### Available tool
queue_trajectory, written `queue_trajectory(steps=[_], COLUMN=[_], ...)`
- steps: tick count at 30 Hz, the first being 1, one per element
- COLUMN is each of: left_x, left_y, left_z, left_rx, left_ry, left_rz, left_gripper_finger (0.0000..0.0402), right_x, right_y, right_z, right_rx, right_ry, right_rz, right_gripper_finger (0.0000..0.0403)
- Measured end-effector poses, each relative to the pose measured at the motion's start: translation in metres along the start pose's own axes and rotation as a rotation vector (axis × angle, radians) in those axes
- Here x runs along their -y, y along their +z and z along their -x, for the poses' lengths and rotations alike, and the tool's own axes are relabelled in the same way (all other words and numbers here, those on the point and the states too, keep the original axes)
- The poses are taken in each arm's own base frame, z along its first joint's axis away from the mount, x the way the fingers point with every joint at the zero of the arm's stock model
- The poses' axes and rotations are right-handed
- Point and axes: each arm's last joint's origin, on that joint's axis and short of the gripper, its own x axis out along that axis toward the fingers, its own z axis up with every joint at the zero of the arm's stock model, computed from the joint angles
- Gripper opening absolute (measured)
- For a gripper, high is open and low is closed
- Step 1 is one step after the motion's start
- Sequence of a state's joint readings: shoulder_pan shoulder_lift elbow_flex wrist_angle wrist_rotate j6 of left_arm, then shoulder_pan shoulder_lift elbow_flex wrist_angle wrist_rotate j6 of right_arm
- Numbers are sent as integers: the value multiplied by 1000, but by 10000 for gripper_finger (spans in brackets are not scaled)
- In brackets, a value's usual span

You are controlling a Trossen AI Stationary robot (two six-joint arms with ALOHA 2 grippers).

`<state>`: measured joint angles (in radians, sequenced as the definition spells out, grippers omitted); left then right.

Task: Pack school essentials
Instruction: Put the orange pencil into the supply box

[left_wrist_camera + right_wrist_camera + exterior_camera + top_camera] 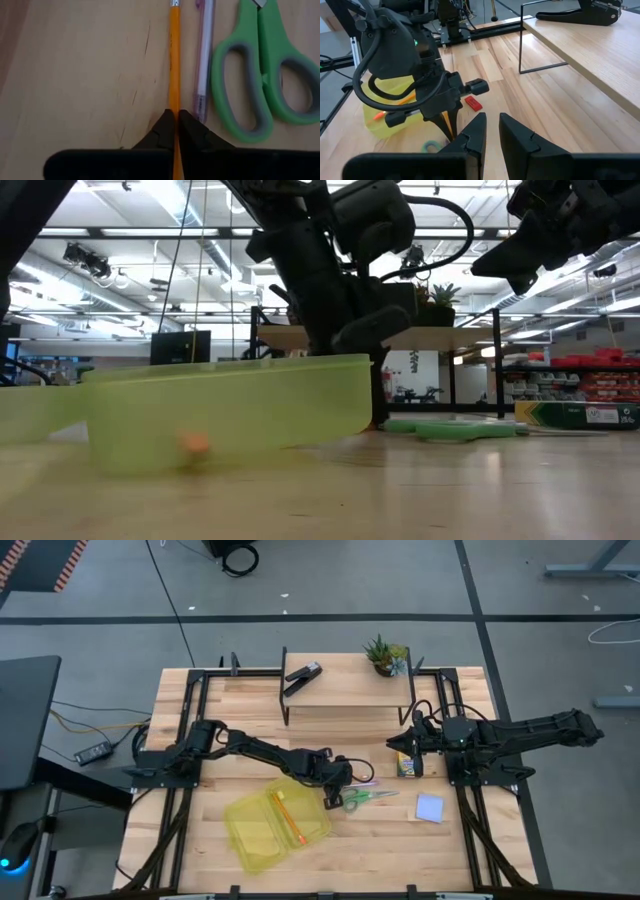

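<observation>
Left gripper clenched on pencil beside pen and scissors; right gripper released, hovering.

We saw the case lying open at the table's front left with a pencil inside it, and just to its right the left gripper sat over a second pencil, which lay beside the pen and the scissors. Farther right lay the notepad, with the box behind it under the right gripper. At the back, the shelf carried the stapler on its left and the plant on its right.
</observation>
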<state>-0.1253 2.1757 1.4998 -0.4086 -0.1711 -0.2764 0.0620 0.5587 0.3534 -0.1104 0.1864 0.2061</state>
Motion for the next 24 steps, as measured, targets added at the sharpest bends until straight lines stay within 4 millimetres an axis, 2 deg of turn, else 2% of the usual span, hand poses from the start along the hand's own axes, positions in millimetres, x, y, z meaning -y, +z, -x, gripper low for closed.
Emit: queue_trajectory(steps=[8,18,24], left_x=[-1,-14,-17], left_y=[1,6,7], left_z=[3,17,17], left_rx=[5,-1,-5], left_ry=[-1,13,17], left_rz=[-25,-42,-48], left_gripper_finger=[5,4,9], right_x=[0,0,0], right_y=[0,0,0], right_z=[0,0,0], right_rx=[0,-5,-4], right_ry=[0,-1,-1], right_rz=[0,2,2], right_gripper_finger=[60,60,60])
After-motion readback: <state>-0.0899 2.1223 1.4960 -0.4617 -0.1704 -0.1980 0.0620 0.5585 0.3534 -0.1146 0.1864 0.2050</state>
